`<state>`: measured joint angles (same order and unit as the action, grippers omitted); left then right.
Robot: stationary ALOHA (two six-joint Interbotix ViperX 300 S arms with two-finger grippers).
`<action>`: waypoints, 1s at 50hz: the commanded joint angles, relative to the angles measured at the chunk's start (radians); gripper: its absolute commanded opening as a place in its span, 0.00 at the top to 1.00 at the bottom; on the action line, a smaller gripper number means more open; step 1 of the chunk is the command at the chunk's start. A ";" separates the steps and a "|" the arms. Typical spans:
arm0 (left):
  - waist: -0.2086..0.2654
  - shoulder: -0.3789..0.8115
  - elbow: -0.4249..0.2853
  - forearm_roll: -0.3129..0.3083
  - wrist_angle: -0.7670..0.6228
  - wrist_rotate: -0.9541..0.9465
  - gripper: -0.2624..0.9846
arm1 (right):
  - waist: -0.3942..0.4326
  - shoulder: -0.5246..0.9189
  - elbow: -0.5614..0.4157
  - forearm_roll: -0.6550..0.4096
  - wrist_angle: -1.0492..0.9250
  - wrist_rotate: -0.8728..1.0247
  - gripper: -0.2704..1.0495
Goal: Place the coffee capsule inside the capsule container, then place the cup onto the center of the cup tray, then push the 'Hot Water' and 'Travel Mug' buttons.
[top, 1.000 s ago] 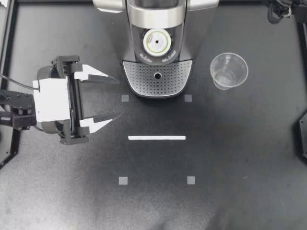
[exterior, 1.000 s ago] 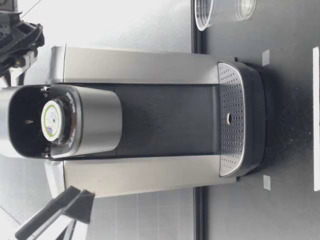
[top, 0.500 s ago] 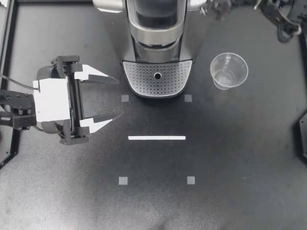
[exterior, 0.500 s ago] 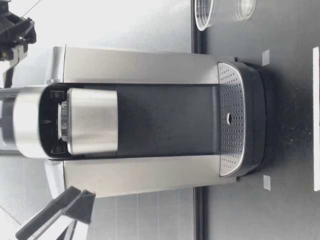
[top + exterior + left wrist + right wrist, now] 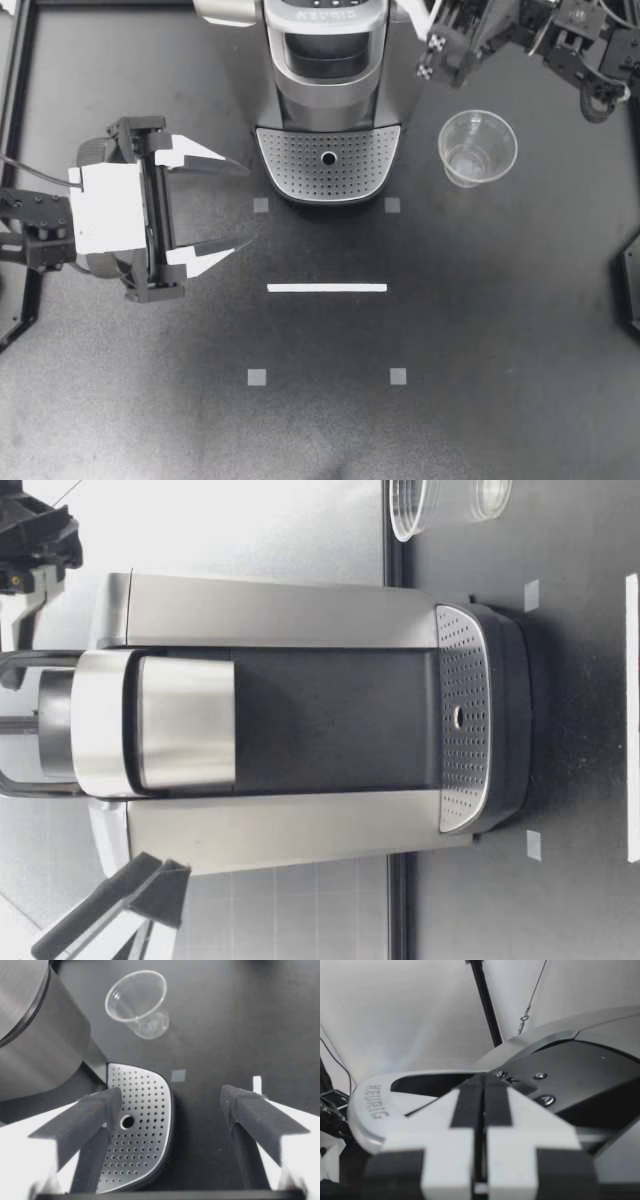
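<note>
Seating the clear plastic cup [image 5: 477,147] looks next: it stands upright on the table [image 5: 480,330] beside the cup tray [image 5: 300,165], apart from it. My right gripper [image 5: 437,50], fingers pressed together over the brewer [image 5: 325,60], should open and pinch the cup's thin wall gently; my left gripper [image 5: 240,205] sits spread wide.

The coffee machine [image 5: 328,60] blocks the far middle; the cup [image 5: 477,147] stands apart on its right. Open table separates my left gripper [image 5: 246,205] from the cup tray [image 5: 328,178].

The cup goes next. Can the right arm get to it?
Probably yes: my right gripper hangs near the cup, with nothing between them. It is shut, so it must open first.
</note>
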<state>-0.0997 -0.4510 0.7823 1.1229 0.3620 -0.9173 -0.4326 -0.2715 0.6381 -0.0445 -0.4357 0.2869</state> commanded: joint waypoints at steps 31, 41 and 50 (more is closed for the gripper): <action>0.002 0.002 -0.012 0.003 -0.005 -0.011 0.20 | 0.075 -0.026 0.072 0.006 -0.014 0.014 0.74; 0.002 0.003 -0.011 0.003 -0.014 -0.011 0.20 | 0.075 -0.120 0.100 0.015 -0.008 0.020 0.74; 0.002 0.005 -0.006 0.000 -0.025 -0.028 0.20 | 0.067 -0.293 0.236 0.137 0.075 0.021 0.74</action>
<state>-0.0997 -0.4403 0.7854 1.1213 0.3451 -0.9373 -0.3636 -0.4955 0.8406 0.0476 -0.3896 0.3083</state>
